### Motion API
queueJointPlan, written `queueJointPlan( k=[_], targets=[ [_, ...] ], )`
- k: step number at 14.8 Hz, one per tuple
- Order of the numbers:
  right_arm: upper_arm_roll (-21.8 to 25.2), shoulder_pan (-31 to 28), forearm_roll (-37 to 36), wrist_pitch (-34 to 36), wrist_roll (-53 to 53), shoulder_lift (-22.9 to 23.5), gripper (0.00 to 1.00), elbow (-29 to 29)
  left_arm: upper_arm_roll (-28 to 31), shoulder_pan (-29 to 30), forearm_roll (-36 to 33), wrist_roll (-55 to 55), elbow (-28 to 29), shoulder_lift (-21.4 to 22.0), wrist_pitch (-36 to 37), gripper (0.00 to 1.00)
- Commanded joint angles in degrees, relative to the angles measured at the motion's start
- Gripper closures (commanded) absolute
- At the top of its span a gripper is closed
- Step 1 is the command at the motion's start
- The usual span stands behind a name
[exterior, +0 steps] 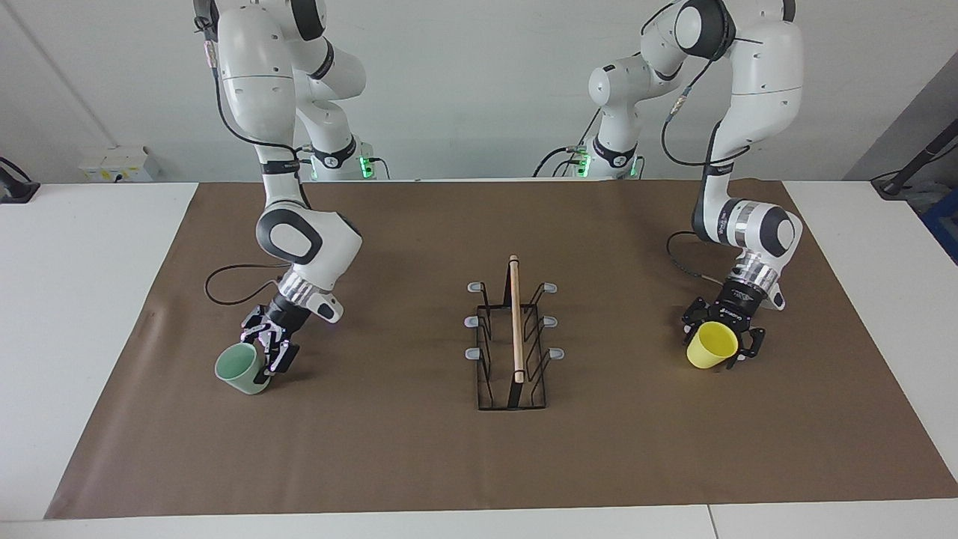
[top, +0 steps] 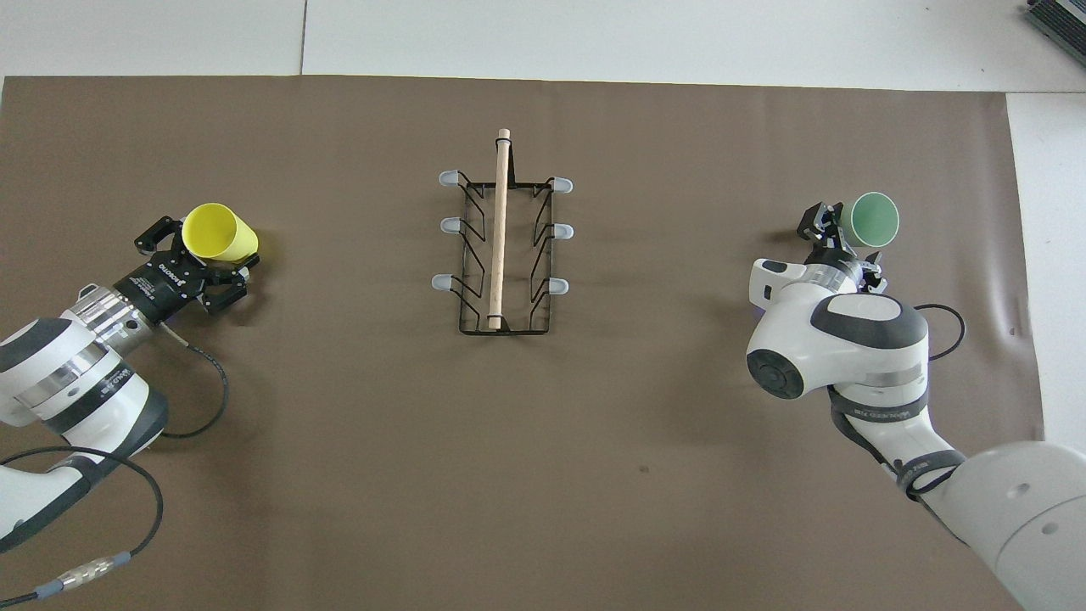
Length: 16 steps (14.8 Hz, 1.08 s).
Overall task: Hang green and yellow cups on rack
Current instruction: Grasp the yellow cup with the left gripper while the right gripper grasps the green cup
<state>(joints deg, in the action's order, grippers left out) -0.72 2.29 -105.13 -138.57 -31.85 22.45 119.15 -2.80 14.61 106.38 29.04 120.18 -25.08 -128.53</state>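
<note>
Mid-mat, rack point(exterior: 513, 340), rod running away from robots; 2 upright cups point(exterior: 241, 369)

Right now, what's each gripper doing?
Left gripper: open, fingers around the yellow cup, no grip yet.
Right gripper: open, at the green cup, no grip yet.

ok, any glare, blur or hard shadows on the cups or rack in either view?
Facing view: even light, no glare; green cup, yellow cup and rack are sharp, with soft shadows on the brown mat. Overhead view: the same flat light, a faint shadow beside the rack, nothing blurred.
</note>
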Motion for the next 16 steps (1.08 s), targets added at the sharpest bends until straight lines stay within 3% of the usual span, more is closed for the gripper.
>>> queueJointPlan(
  k=[1, 5, 8, 9, 11, 13, 14, 15, 16],
  targets=[
    [-0.42, -1.41, -2.88, -1.61, 1.97, 0.49, 0.00, -0.58, -0.98, 0.59, 1.64, -1.88, -1.35, -1.20, -1.11, 0.00],
    [-0.42, -2.73, -6.66, -3.63, 1.97, 0.93, 0.00, -1.46, -1.51, 0.51, 2.78, -3.03, -1.61, -1.46, -1.81, 0.00],
    [-0.33, -2.91, -7.01, -5.22, 1.36, 1.36, 0.09, -2.52, -1.60, 0.24, 3.83, -3.64, -1.61, -1.55, -2.16, 0.00],
    [-0.42, -3.43, -7.98, -5.22, 1.35, 1.37, 0.14, -2.69, -1.77, 0.15, 4.53, -4.34, -1.61, -1.55, -2.42, 0.00],
    [-0.42, -3.70, -9.04, -6.00, 1.35, 1.37, 0.41, -2.69, -2.30, 0.24, 4.72, -4.78, -1.61, -1.55, -2.69, 0.03],
    [-0.42, -3.70, -9.04, -6.01, 1.35, 1.46, 0.74, -2.69, -2.30, 0.24, 4.72, -5.22, -1.61, -1.55, -2.69, 0.19],
    [-0.42, -3.61, -9.04, -6.01, 1.35, 1.46, 0.89, -2.78, -2.30, 0.33, 4.72, -5.75, -1.53, -1.55, -2.69, 0.22],
    [-0.42, -3.61, -9.04, -6.01, 1.35, 1.46, 1.00, -2.78, -2.30, 0.33, 4.72, -6.10, -1.52, -1.55, -2.78, 0.32],
    [-0.42, -3.52, -9.04, -6.01, 1.35, 1.46, 1.00, -2.78, -2.30, 0.33, 4.72, -6.19, -1.44, -1.55, -2.78, 0.64]
  ],
)
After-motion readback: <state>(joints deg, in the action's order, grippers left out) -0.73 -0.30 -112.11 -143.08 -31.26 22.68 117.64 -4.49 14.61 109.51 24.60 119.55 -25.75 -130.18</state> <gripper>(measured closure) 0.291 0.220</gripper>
